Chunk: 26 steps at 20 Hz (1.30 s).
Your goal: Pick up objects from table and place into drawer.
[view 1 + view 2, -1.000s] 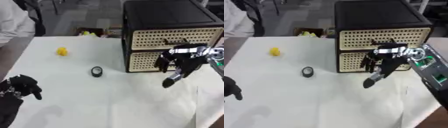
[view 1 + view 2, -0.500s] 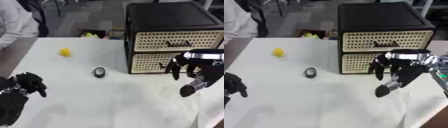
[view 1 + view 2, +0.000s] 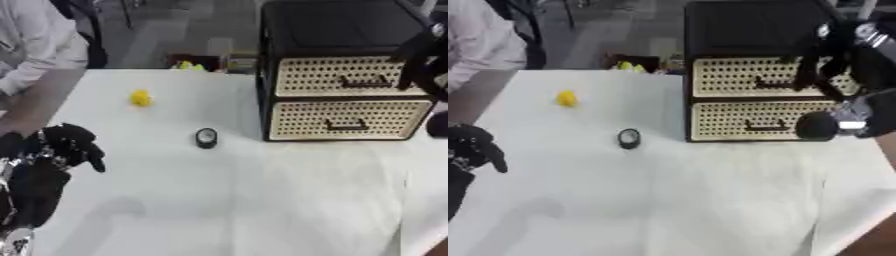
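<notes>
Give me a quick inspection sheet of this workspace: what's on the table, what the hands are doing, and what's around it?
Surface: white table, mostly bare.
Job's things: yellow object far left; small round black object near the middle; black drawer unit, both wicker-fronted drawers closed.
Clutter: nothing seen on the table.
Hands: left hand at the left edge, fingers curled, holding nothing; right hand raised before the upper drawer, fingers straight, holding nothing.
Cables: nothing seen.
Surroundings: grey floor; a dark box with something yellow behind the table; a person at the far left, touching nothing.
</notes>
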### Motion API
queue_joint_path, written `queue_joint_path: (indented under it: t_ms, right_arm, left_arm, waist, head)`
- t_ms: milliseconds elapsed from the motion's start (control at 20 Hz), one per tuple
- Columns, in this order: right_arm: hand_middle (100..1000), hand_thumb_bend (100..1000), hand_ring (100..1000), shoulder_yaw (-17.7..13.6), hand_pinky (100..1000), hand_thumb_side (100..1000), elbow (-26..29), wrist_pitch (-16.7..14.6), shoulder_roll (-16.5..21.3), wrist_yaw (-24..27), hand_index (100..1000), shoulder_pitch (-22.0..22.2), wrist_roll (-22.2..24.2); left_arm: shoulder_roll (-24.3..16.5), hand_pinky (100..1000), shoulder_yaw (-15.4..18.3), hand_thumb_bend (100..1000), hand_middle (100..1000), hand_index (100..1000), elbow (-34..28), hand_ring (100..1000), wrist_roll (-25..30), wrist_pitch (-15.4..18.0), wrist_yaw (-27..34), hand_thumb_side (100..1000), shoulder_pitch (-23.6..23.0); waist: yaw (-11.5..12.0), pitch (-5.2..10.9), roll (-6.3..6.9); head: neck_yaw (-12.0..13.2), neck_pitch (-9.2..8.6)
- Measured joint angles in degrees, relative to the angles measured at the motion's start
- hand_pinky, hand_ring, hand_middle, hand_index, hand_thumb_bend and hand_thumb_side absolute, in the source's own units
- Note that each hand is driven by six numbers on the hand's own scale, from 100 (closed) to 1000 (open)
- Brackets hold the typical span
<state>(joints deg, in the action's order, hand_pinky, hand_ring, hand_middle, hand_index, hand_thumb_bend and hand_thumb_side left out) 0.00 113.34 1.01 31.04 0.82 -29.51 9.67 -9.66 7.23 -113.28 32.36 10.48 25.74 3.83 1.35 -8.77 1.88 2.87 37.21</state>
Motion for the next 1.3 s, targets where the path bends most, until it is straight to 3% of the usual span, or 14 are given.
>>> queue_joint_path:
  t_ms: [150, 250, 400, 500, 700, 800, 1050, 1300]
  right_arm:
    - [436, 984, 498, 0.1, 100, 750, 0.1, -4.2, -2.0, -2.5, 662, -1.1, -13.0]
    - [467, 944, 517, 0.4, 171, 808, 0.2, -6.4, -3.7, -4.8, 677, -1.8, -20.4]
    - [497, 922, 536, 1.0, 227, 846, 0.3, -8.5, -6.1, -8.4, 694, -2.6, -28.0]
    - [547, 897, 571, 1.4, 310, 900, 0.3, -9.4, -7.6, -10.3, 730, -2.9, -31.2]
    - [547, 886, 571, 2.0, 339, 929, 0.3, -10.7, -11.2, -13.6, 728, -3.3, -34.6]
    - [545, 884, 568, 2.2, 344, 933, 0.3, -11.1, -12.5, -14.5, 726, -3.3, -35.4]
    - [545, 886, 567, 2.5, 350, 928, 0.3, -11.6, -14.3, -16.1, 727, -3.3, -36.2]
    - [542, 890, 564, 2.5, 345, 918, 0.3, -12.0, -14.9, -16.9, 724, -3.3, -36.5]
  left_arm:
    - [-0.7, 500, -0.2, 100, 641, 734, 0.0, 603, 0.2, 0.6, 2.0, 1000, 0.6]
    - [-1.4, 502, -0.4, 100, 642, 737, 0.0, 609, 0.0, 1.2, 4.0, 1000, 1.2]
    - [-2.4, 512, -0.8, 100, 649, 746, 0.0, 621, -1.0, 1.7, 6.8, 1000, 2.5]
    - [-3.1, 558, -1.1, 100, 689, 802, -0.1, 668, -1.7, 2.1, 8.4, 1000, 3.5]
    - [-4.9, 613, -1.8, 100, 729, 840, -0.1, 733, -2.1, 3.9, 10.7, 1000, 5.4]
    - [-5.6, 664, -2.0, 100, 758, 873, -0.2, 786, -1.8, 5.3, 11.0, 955, 6.4]
    - [-6.9, 672, -2.5, 100, 761, 869, -0.2, 795, -0.6, 10.0, 10.4, 918, 7.8]
    - [-7.4, 652, -3.2, 100, 752, 854, -0.2, 771, -1.4, 11.9, 10.2, 922, 8.8]
  waist:
    - [0.4, 0.57, 0.29]
    - [0.8, 0.97, 0.56]
    - [1.2, 1.56, 0.89]
    - [1.5, 1.76, 1.09]
    - [1.9, 2.74, 1.37]
    - [1.9, 2.81, 1.38]
    - [2.2, 3.21, 1.22]
    - [2.6, 3.14, 0.93]
  head:
    - [0.0, 0.47]
    - [-0.1, 0.87]
    - [-0.2, 1.53]
    - [-0.2, 1.63]
    - [-0.3, 2.07]
    - [-0.4, 2.07]
    - [-1.3, 2.07]
    - [-2.0, 2.00]
